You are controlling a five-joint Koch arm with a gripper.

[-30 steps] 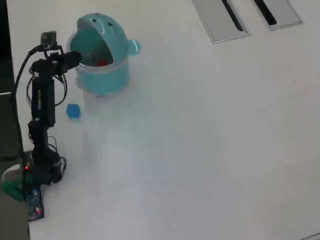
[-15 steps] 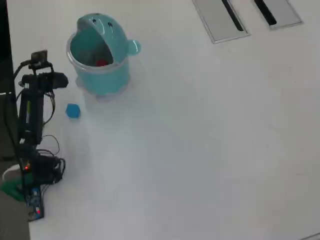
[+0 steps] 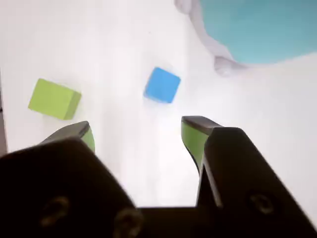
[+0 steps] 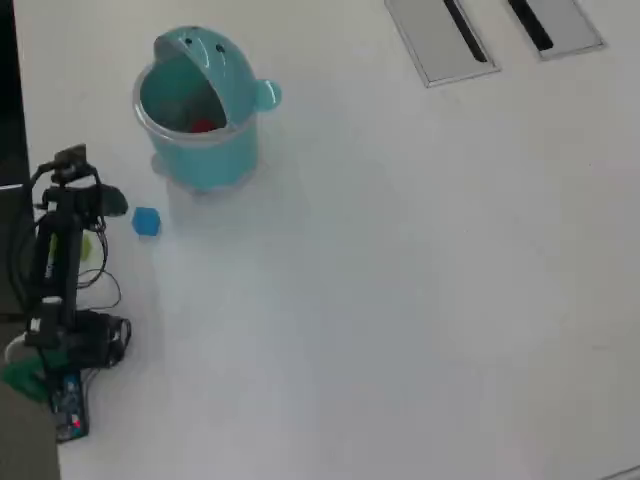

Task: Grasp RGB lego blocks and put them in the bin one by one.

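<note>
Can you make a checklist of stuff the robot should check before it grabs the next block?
1. Gripper open and empty: ok, the jaws stand apart with nothing between them.
2. Blue block free on the table: ok, nothing touches it.
3. Yellow-green block free on the table: ok, it sits apart from the blue one, left of it in the wrist view.
4. A block lined up between the jaws: not ok, both lie ahead of the tips.
5. Red block in the bin: ok.
6. Bin mouth open: ok.
</note>
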